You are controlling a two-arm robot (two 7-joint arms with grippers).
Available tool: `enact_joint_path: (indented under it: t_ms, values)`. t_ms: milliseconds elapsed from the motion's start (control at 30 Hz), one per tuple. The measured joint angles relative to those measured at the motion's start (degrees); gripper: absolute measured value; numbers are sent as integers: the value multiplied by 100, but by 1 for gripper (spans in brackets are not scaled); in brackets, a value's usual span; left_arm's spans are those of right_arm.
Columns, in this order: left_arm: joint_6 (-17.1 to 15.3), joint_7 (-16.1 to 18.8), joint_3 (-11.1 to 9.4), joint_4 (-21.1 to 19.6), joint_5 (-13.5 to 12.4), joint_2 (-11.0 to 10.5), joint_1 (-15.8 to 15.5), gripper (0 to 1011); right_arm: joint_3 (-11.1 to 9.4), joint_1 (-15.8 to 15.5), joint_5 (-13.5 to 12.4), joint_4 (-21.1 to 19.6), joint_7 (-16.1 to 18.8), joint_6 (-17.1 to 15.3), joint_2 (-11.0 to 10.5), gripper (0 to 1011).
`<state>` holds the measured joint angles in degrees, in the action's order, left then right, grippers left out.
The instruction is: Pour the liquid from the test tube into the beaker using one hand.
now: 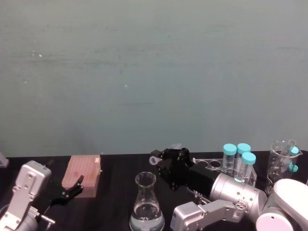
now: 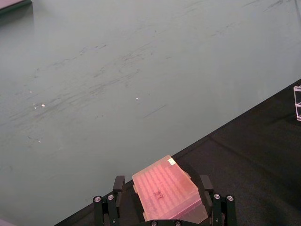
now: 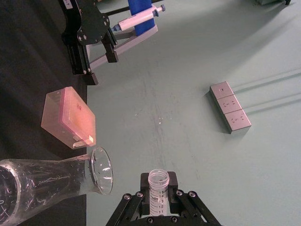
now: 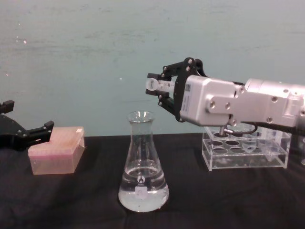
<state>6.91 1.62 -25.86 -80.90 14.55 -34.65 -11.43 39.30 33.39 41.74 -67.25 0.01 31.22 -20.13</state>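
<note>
Black cloth [image 4: 209,200] lies bare either side of the tall clear glass conical flask [image 4: 143,157], between the pink plastic tip box [image 4: 55,150] and the clear plastic tube rack [image 4: 245,152], with open air above its mouth. We see the slim clear plastic test tube [image 3: 158,182] lying nearly level, pinched in the black two-finger right gripper [image 4: 153,85] just above and right of the flask's rim, while clear liquid [image 4: 143,194] sits in the flask's base. Our left gripper [image 1: 71,186] hangs spread near the pink box.
</note>
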Motion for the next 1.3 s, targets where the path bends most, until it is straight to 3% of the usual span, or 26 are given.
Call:
enact_joint_path:
  t_ms: [533,1300]
  values:
    - [0,0,0,0,0,0,0,1000,249,143,485,127,-448,16,-40,218]
    - [0,0,0,0,0,0,0,1000,590,358,987,279,-883,-114,-88,217]
